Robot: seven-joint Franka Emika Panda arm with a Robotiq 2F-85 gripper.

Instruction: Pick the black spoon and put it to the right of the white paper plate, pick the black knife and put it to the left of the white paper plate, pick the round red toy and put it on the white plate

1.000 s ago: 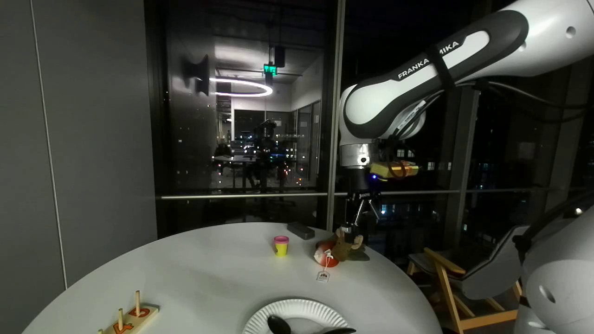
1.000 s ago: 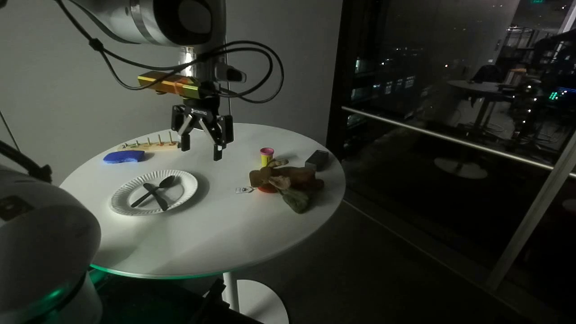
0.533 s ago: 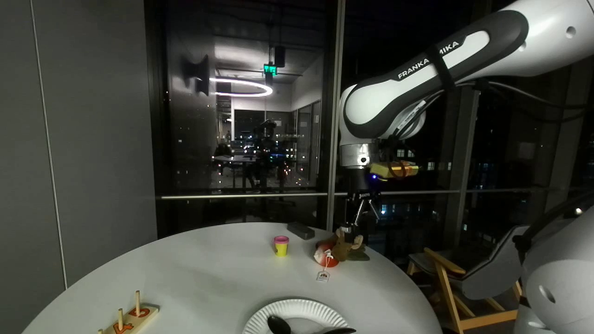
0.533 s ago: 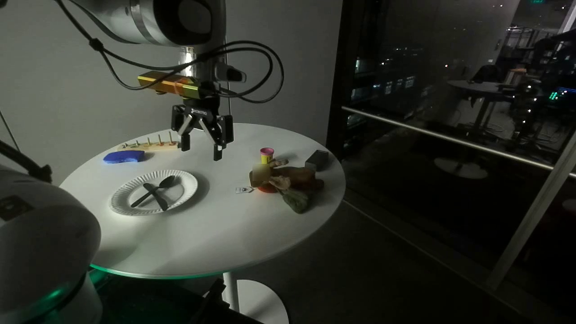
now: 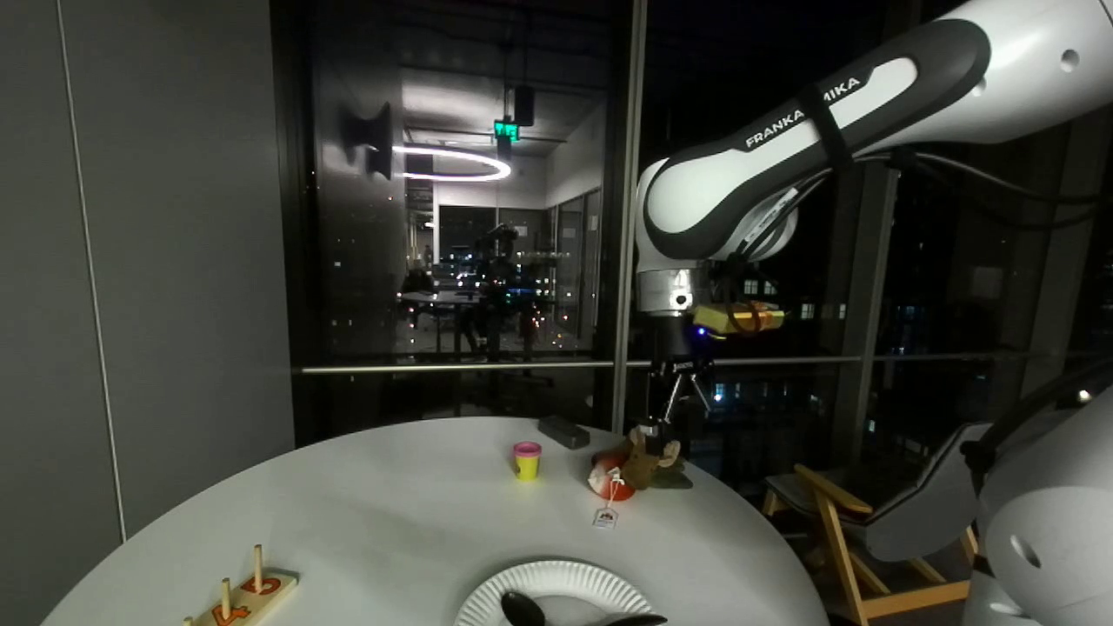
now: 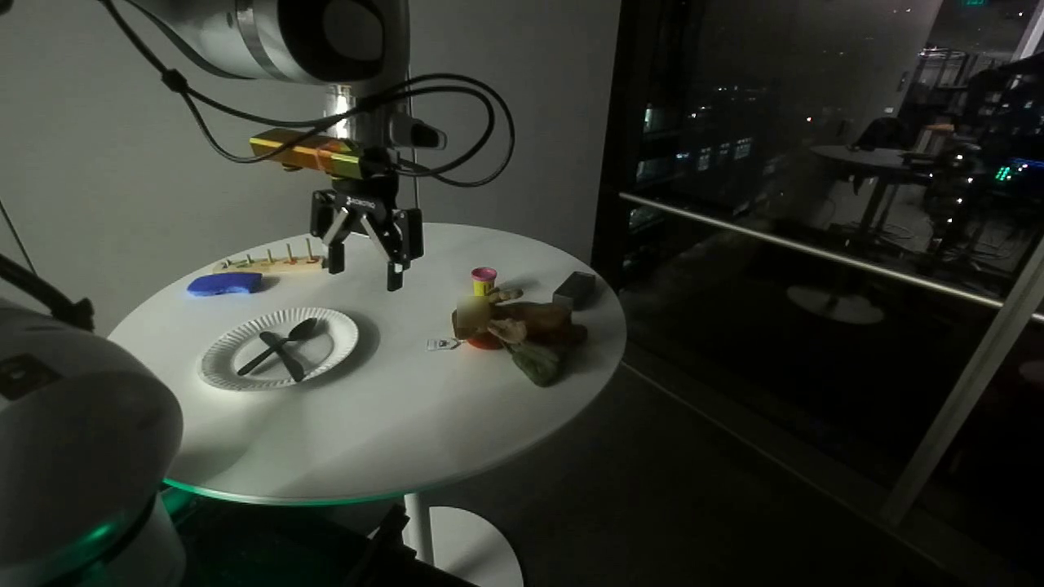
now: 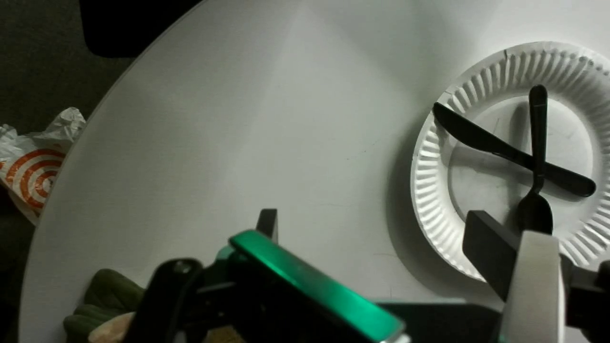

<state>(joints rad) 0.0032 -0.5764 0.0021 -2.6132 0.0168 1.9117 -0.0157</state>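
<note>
Where it lies on the white paper plate (image 7: 429, 176), the black spoon (image 7: 539, 133) points its bowl toward the lower edge of the wrist view, its long axis running nearly top to bottom. We see it cross the black knife (image 7: 472, 136), which slants from its blade, resting over the plate's fluted rim at upper left, to a rounded handle end at right. Both utensils look smooth and faintly glossy. Above the round, matte white desk (image 6: 408, 416), the fingers (image 6: 395, 275) stand wide apart and grip nothing. We find the round red toy (image 5: 623, 492) in an exterior view, ball-like with a pale patch, just beside a soft brown plush animal (image 5: 640, 472); a white tag (image 5: 606, 522) lies close by. Near them stands a cylindrical yellow tub (image 5: 527, 469) with a pink lid. Farther off we notice a wooden board (image 6: 277, 267) with upright pegs.
</note>
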